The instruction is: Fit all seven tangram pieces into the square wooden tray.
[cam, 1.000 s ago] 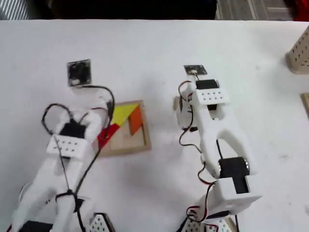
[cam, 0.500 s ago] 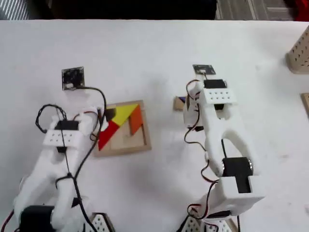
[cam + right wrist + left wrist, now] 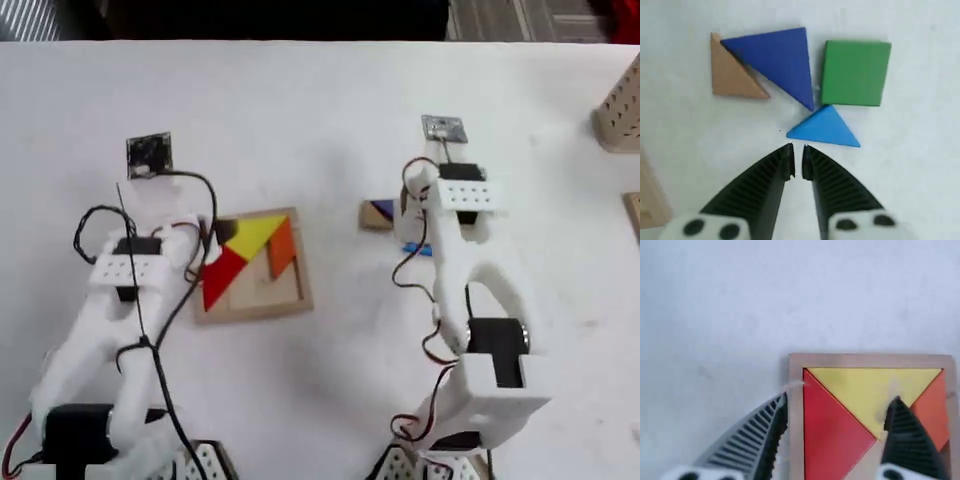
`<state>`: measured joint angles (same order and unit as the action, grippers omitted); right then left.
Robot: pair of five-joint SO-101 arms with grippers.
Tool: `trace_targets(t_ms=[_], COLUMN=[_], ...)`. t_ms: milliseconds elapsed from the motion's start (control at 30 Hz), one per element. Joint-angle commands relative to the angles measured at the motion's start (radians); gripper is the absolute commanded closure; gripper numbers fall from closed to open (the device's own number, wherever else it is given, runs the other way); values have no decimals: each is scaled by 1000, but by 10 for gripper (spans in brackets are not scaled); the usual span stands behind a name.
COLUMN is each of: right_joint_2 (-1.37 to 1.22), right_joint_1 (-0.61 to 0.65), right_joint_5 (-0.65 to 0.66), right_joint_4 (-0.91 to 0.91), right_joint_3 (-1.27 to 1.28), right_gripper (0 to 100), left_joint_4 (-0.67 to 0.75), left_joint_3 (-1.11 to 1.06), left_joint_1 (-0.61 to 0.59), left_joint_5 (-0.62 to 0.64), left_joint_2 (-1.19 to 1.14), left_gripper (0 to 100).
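High view shows a white table (image 3: 320, 100); left end effector (image 3: 839, 402) gapes empty, right end effector (image 3: 797, 148) nearly closed, empty.

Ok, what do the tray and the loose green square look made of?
The tray looks like bare wood: pale tan, matte, unpainted rim. The green square is probably painted wood: flat even colour, crisp edges; its core is hidden.

Bare wooden tray (image 3: 865, 360), smooth matt table (image 3: 715, 315)
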<state>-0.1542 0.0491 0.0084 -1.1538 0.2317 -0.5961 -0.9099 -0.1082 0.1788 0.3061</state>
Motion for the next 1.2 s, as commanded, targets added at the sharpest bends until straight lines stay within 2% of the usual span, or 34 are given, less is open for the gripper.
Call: trace_targets(t_ms=[0,133,467,567,700,833,1067,1167], right_joint_2=[-7,-53,-312,-364,-380,-389,-545,-599], right_joint_1=[-38,-31,-27,22,130,203,202,217], right_joint_5=[3,3,3,17,100,114,121,170], right_joint_4=[-44,-62,-65,-119,-265,-298,-237,-237], right_joint_3=[-121,-186,-442,-535,-657,-672,-681,-706], right_gripper=[870,813,816,820,846,850,850,850], left_joint_4=[23,25,29,29,29,29,29,29], left_joint_3=[57,57,58,58,58,58,57,57], left_joint_1=[-33,-33,-33,-31,-28,-27,-25,-25], left_joint_5=[12,12,12,11,9,8,5,5], left_joint_2=[-2,-4,-7,-8,-8,-10,-10,-10], left_gripper=[688,688,688,688,688,688,688,688])
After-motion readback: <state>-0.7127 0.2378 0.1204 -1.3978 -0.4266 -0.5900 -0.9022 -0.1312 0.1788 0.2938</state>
